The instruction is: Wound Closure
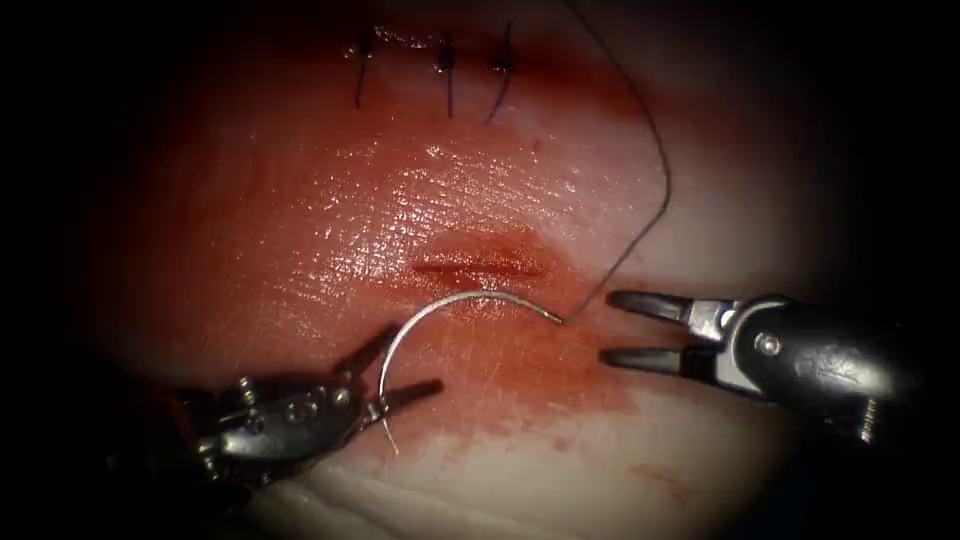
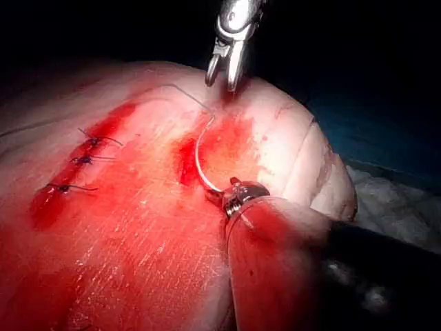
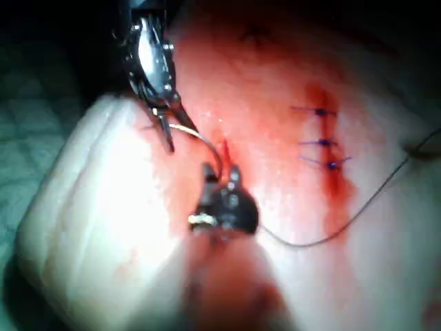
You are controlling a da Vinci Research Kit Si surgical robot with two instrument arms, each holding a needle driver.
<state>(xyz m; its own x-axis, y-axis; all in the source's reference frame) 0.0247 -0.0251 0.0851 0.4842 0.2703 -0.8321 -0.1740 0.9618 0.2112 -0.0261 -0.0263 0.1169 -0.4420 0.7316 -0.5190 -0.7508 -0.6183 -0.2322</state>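
Note:
The curved needle [image 1: 440,303] arcs over the tissue [image 1: 300,230] just in front of the short cut [image 1: 480,266]; I see no part of it in the tissue. Its pointed end hangs down at the left, and its thread end lies right of the cut. My left tool [image 1: 416,358] stands open, with the needle [image 2: 199,158] crossing between its jaws near the hinge, close to the point. My right tool [image 1: 606,327] is open and holds nothing, its tips beside the thread end. The thread [image 1: 655,170] runs up and away from there. The right tool's jaws [image 3: 220,171] face the left tool [image 3: 165,127].
Three tied stitches [image 1: 445,60] with short cut ends sit on a separate wound line beyond the short cut, also seen as stitches [image 3: 320,141]. Red fluid [image 1: 520,380] wets the tissue around the cut. The thread [image 3: 331,231] loops loosely over the tissue.

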